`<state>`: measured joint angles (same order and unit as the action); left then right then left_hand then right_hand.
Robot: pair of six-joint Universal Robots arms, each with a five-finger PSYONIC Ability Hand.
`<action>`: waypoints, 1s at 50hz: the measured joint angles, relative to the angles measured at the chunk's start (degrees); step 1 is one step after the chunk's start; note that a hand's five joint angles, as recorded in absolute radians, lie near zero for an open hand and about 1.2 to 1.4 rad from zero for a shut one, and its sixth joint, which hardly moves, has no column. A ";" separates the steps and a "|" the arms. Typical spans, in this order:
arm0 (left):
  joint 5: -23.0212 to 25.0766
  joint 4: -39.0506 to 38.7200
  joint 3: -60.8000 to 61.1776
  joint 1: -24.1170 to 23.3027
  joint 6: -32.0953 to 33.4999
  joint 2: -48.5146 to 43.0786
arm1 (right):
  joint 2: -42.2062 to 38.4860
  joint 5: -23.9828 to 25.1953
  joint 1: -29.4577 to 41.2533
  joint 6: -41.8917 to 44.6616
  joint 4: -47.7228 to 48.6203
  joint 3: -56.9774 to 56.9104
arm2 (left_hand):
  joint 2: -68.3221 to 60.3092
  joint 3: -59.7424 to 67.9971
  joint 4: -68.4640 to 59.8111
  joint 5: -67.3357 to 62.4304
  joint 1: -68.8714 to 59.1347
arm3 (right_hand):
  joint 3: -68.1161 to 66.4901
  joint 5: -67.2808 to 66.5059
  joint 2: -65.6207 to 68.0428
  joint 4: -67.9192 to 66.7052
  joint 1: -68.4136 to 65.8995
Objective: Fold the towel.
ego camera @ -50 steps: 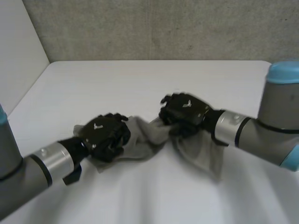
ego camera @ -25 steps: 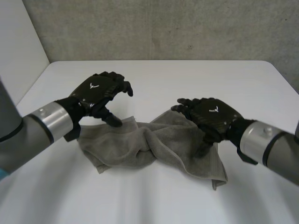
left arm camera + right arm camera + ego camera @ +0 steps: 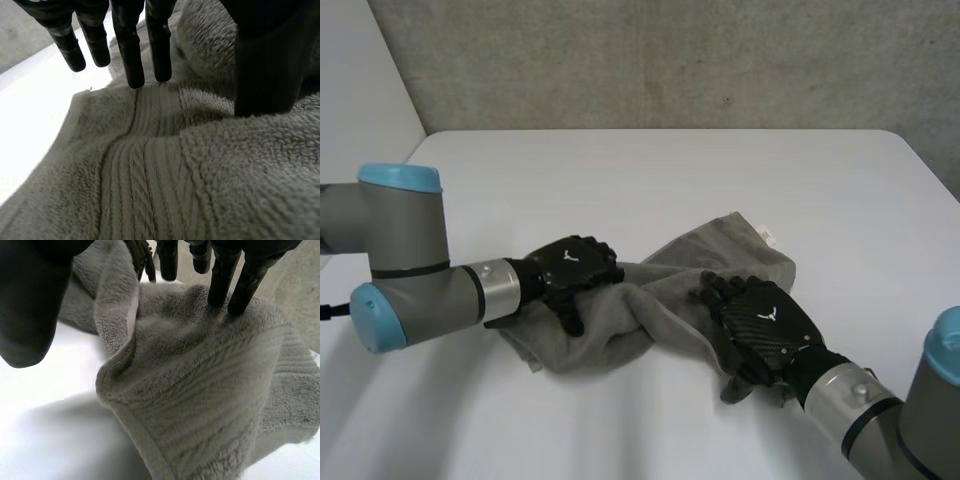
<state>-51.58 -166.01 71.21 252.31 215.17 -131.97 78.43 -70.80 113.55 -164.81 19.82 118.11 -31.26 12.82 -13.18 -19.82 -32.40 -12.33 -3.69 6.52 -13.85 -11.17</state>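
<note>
A grey towel (image 3: 720, 255) lies crumpled and twisted across the middle of the white table (image 3: 650, 170). My left hand (image 3: 570, 270) rests on its left end. In the left wrist view its straight fingers (image 3: 132, 45) reach over the towel's ribbed band (image 3: 150, 180) and its thumb (image 3: 260, 75) presses down on the pile. My right hand (image 3: 765, 325) lies on the towel's near right part. Its straight fingertips (image 3: 222, 275) touch a raised fold of the towel (image 3: 200, 400), with the thumb (image 3: 30, 305) apart beside that fold. Both hands are open.
A small white tag (image 3: 765, 235) sticks out at the towel's far right corner. A concrete wall (image 3: 670, 60) stands behind the table. Bare table surface lies all around the towel.
A second ago both hands were curled in the bunched towel. They let go, lifted with fingers spread, then came down on it again. The towel now reaches further to the far right.
</note>
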 measured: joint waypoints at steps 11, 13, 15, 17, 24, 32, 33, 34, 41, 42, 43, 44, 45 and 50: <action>0.01 -0.68 -1.08 -1.47 0.02 -0.68 | -9.77 -1.47 0.73 5.80 1.18 -3.25 | 0.64 0.00 0.00 1.09 0.87 | 0.00 -18.63 0.00 0.00 -20.71; 0.00 -0.79 -1.33 -1.56 0.05 -0.65 | -11.20 -1.40 0.50 6.69 1.02 -3.85 | 1.75 0.00 0.00 2.14 1.90 | 0.00 -20.16 0.00 0.00 -22.38; 0.01 -0.85 -1.54 -1.59 0.05 -0.61 | -11.99 -1.31 0.32 7.23 0.87 -4.18 | 3.04 0.00 0.00 3.54 2.98 | 0.00 -20.61 0.00 0.00 -23.04; 0.02 -0.88 -1.71 -1.63 0.05 -0.57 | -12.43 -1.24 0.18 7.57 0.77 -4.33 | 4.52 0.00 0.00 4.88 3.96 | 0.00 -20.73 0.00 0.00 -23.23; 0.13 -0.85 -1.64 -1.81 0.14 -0.60 | -12.54 -1.08 -0.13 7.95 0.62 -4.36 | 6.84 0.00 0.00 7.48 5.68 | 0.00 -20.86 0.00 0.00 -23.34; 0.17 -0.51 -0.87 -2.42 1.17 -1.62 | -12.19 -0.83 -0.18 7.97 0.55 -4.35 | 4.40 0.00 0.00 2.50 4.27 | 0.00 -37.92 0.00 0.00 -37.20; 0.16 -0.47 -0.84 -2.48 1.36 -1.68 | -12.14 -0.79 -0.19 7.97 0.52 -4.36 | 1.19 0.00 0.00 -0.14 1.77 | 0.00 -39.93 0.00 0.00 -37.69; 0.15 -0.41 -0.80 -2.59 1.71 -1.75 | -12.03 -0.73 -0.21 7.98 0.45 -4.39 | -4.66 0.00 0.00 -6.30 -3.48 | 0.00 -43.53 0.00 0.00 -38.53; 0.07 0.19 -0.77 -2.94 2.81 -1.45 | -9.57 -0.39 -0.34 7.92 -1.00 -5.32 | -42.88 0.00 0.00 -44.94 -42.45 | 0.00 -62.95 0.00 0.00 -58.55; 0.05 0.32 -0.78 -2.94 2.83 -1.35 | -9.26 -0.35 -0.37 7.91 -1.17 -5.42 | -43.14 0.00 0.00 -45.32 -42.55 | 0.00 -63.61 0.00 0.00 -60.88; 0.02 0.71 -0.81 -2.87 2.80 -0.97 | -8.56 -0.23 -0.51 7.91 -1.63 -5.70 | -43.17 0.00 0.00 -45.53 -42.56 | 0.00 -63.90 0.00 0.00 -61.62; 0.00 1.14 -0.83 -2.76 2.71 -0.38 | -7.67 0.00 -0.81 7.97 -2.29 -6.19 | -43.17 0.00 0.00 -45.53 -42.55 | 0.00 -63.91 0.00 0.00 -61.62; -0.04 1.55 -0.82 -2.63 2.59 0.28 | -6.90 0.31 -1.11 8.05 -3.02 -6.61 | -43.17 0.00 0.00 -45.54 -42.55 | 0.00 -63.91 0.00 0.00 -61.62; -0.28 2.95 0.30 -1.79 1.78 5.39 | -3.40 3.80 -3.11 10.18 -9.43 -10.13 | -43.60 0.00 0.00 -46.08 -42.56 | 0.00 -63.90 0.00 0.00 -61.62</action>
<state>-51.87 -163.06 71.50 250.52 216.95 -126.57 75.03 -67.01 110.44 -154.63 10.40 107.98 -74.86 12.82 -13.18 -65.90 -74.95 -12.33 -67.59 6.52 -13.85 -72.80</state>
